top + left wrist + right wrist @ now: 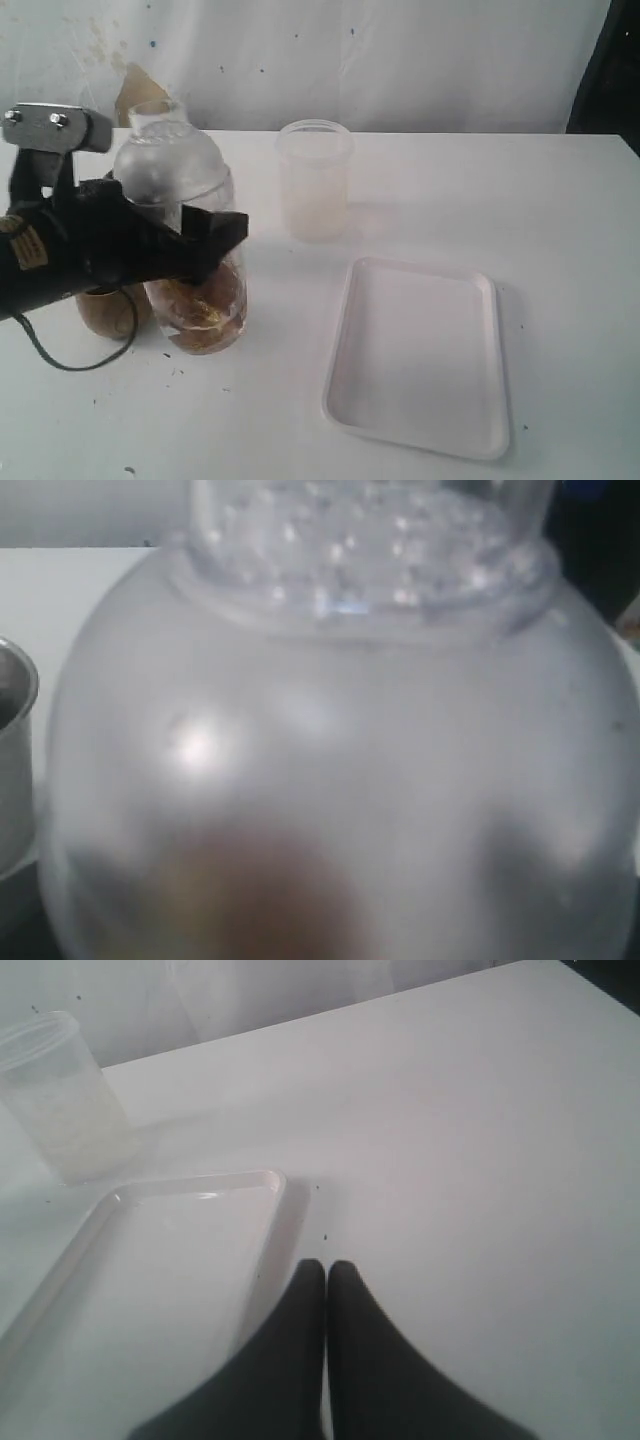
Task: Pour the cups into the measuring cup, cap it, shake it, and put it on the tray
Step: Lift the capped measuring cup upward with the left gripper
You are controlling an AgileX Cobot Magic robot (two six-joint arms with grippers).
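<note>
- left gripper (210, 235): lower-left of exterior view, jaws spread wide round the measuring cup (203, 312); near finger lies flat across its front wall, far finger hidden behind. Reads as a grip on the cup.
- measuring cup: upright, left of centre, brown contents at the bottom. Whether its base touches the table is not clear.
- domed frosted lid (165, 170) sits on the cup. It fills the left wrist view (330, 760), where no fingers show.
- steel tumbler (12, 750): only a rim sliver, just beside the lid in the left wrist view.
- wooden cup (105, 312): just left of the measuring cup, partly behind the arm. A black cable (60, 362) hangs from the arm in front of it.
- bare table (560, 250) runs between the measuring cup and the tray (420, 360).
- tray: lower centre-right, flat, left rim well apart from the cup, near corner close to the frame bottom. Open tabletop on its right out to the frame edge.
- frosted tub (315, 185): upper centre, apart from the tray's far rim.
- right gripper (327, 1272): fingers pressed together, holding nothing, over bare table near the tray's (180, 1250) rim. The tub (65, 1100) stands beyond the tray.
</note>
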